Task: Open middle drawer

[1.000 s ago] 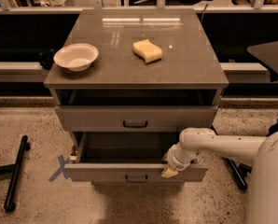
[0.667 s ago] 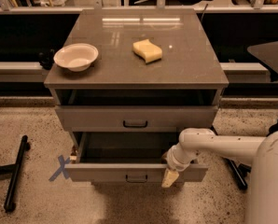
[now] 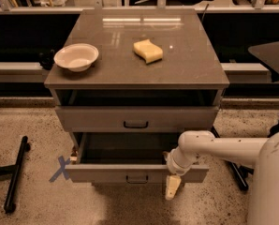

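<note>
The middle drawer (image 3: 97,173) is grey with a small black bar handle (image 3: 137,178). It stands pulled out well beyond the cabinet, and its dark inside shows. My gripper (image 3: 172,187) hangs at the end of the white arm (image 3: 214,149), which comes in from the right. It points down in front of the drawer's front panel, right of the handle, with its tip below the panel's lower edge. It holds nothing that I can see. The upper drawer (image 3: 92,118) above is out a little, with a dark gap under the countertop.
A white bowl (image 3: 76,56) and a yellow sponge (image 3: 148,50) sit on the cabinet's brown top (image 3: 186,64). A blue tape X (image 3: 61,168) marks the speckled floor at the left. A black bar (image 3: 15,175) lies on the floor further left. My white base (image 3: 270,191) fills the lower right.
My gripper has opened wider, and its fingers now reach below the front panel. The drawer has not moved.
</note>
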Robot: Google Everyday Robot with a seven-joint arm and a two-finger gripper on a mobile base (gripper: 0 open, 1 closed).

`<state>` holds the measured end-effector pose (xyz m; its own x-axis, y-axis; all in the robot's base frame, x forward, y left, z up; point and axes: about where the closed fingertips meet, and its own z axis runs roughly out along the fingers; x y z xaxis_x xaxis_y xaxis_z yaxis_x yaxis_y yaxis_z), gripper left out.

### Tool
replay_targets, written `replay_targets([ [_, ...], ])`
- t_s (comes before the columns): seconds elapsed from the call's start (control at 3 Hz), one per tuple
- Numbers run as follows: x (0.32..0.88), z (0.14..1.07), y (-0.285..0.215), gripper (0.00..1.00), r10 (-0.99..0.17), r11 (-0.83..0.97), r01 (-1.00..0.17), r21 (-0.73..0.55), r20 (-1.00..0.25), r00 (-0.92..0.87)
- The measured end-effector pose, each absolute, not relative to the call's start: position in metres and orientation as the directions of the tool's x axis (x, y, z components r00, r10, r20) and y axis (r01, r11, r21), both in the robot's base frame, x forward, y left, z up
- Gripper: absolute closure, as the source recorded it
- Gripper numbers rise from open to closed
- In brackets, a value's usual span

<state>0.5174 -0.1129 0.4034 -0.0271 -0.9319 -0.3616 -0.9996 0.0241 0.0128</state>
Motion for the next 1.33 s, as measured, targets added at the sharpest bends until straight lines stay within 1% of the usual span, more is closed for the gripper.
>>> replay_targets([
  [0.33,0.497,0.408,-0.111,0.18,-0.94,0.003,-0.999,0.033,-0.34,-0.014],
  [1.33,0.447,0.407,-0.112,0.88,-0.947,-0.002,-0.995,0.102,-0.319,-0.031],
])
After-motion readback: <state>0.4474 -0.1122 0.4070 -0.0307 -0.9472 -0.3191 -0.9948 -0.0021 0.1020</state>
